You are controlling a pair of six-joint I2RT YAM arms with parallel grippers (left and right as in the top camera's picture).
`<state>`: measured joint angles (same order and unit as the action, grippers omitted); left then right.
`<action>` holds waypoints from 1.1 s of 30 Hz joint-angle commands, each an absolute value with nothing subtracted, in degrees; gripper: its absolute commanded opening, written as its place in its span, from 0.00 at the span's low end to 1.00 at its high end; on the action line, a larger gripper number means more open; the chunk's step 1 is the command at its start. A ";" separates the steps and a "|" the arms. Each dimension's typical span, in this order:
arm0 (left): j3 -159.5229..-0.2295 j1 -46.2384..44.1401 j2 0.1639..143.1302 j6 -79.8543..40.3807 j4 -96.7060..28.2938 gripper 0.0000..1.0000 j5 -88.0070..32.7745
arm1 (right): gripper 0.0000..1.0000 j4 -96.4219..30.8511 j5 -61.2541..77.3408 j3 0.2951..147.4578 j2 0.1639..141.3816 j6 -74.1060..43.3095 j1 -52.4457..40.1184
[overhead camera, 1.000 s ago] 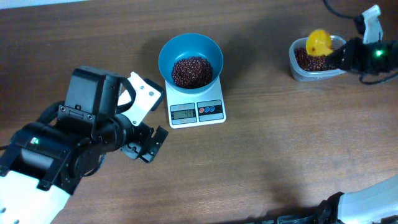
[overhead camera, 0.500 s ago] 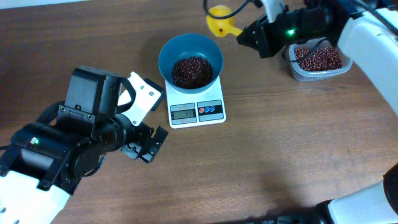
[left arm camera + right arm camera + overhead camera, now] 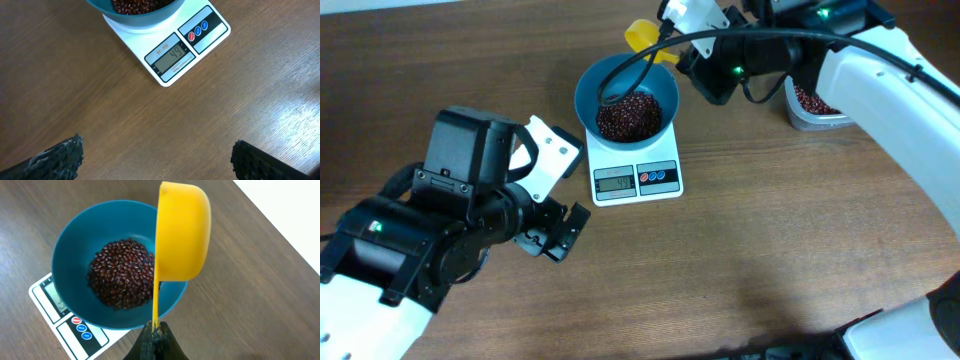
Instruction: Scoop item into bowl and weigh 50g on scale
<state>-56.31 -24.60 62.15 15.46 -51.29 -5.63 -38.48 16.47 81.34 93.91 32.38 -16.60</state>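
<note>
Beans [image 3: 627, 113] fill the bowl [image 3: 588, 88] on the scale [image 3: 635, 180] on brown wood table [image 3: 770, 230]; right gripper [image 3: 154, 331] pinches yellow scoop [image 3: 182, 230].

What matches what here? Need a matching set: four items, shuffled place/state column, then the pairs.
Items:
1. yellow scoop
2. teal-blue bowl
3. clear tub
4. left gripper

Places/states:
a. open, holding nothing
b. on the scale, beans inside
c. tipped on edge at the bowl's rim, handle in the right gripper
d. partly hidden by the right arm in the overhead view

Pairs: 1-c, 2-b, 3-d, 4-a
</note>
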 commanded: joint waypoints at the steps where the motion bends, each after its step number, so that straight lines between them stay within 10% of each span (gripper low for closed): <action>1: -56.21 -24.36 62.04 16.36 -51.33 0.98 -6.24 | 0.04 -37.85 15.75 82.32 93.03 32.73 -16.40; 13: -56.21 -24.38 62.04 16.36 -51.33 0.98 -6.24 | 0.04 -56.66 -5.17 82.46 92.40 26.68 7.38; 33: -56.21 -24.38 62.04 16.36 -51.33 0.99 -6.24 | 0.04 -81.38 24.82 81.28 43.99 3.97 31.09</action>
